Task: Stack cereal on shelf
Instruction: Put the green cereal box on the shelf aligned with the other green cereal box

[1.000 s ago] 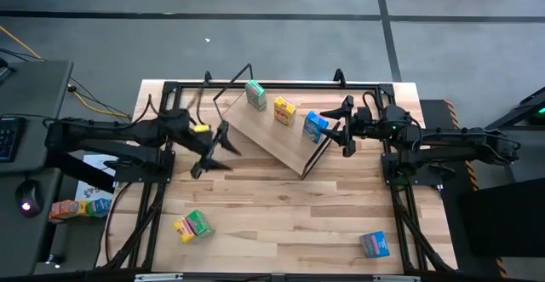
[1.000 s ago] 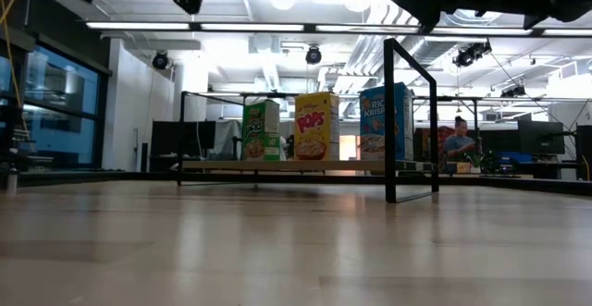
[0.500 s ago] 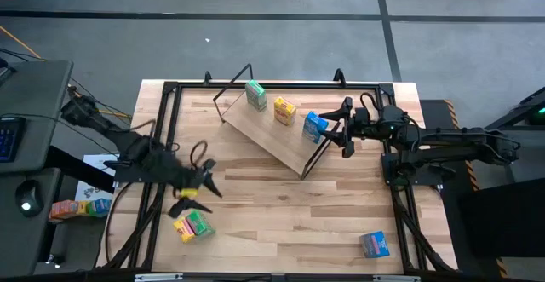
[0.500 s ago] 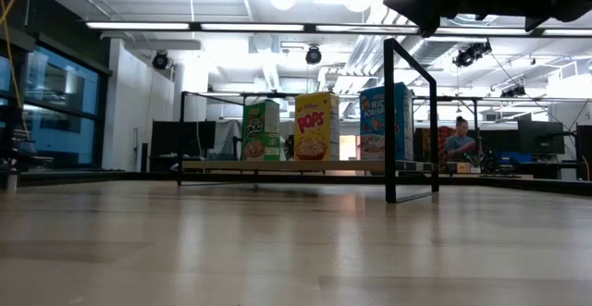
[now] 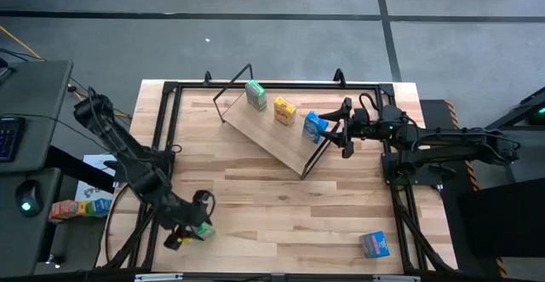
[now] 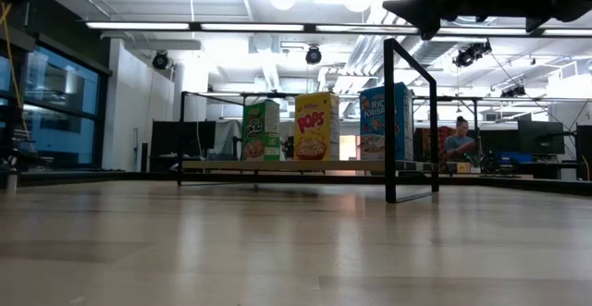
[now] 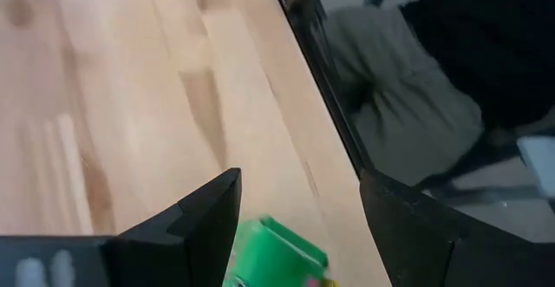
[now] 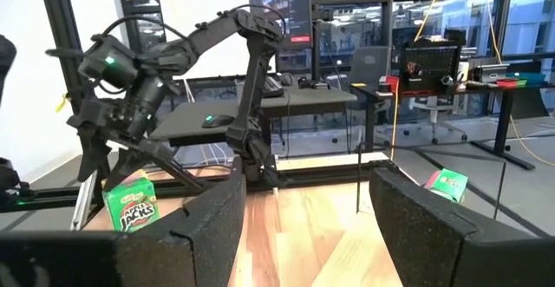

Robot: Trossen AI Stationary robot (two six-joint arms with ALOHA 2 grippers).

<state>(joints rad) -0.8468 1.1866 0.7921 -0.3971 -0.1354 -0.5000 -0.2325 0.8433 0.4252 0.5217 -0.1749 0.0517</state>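
cereal box [image 7: 279,251] sits below left gripper's [image 7: 299,226] spread fingers [image 7: 199,226].

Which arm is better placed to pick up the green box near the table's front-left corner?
Left. The left gripper hangs open right over the green box, while the right gripper waits by the shelf.

We see the left claw [image 7: 299,226] spread wide over a green cereal box [image 7: 276,254], which sits below its fingers. The box lies on the table [image 7: 130,105] near its edge.
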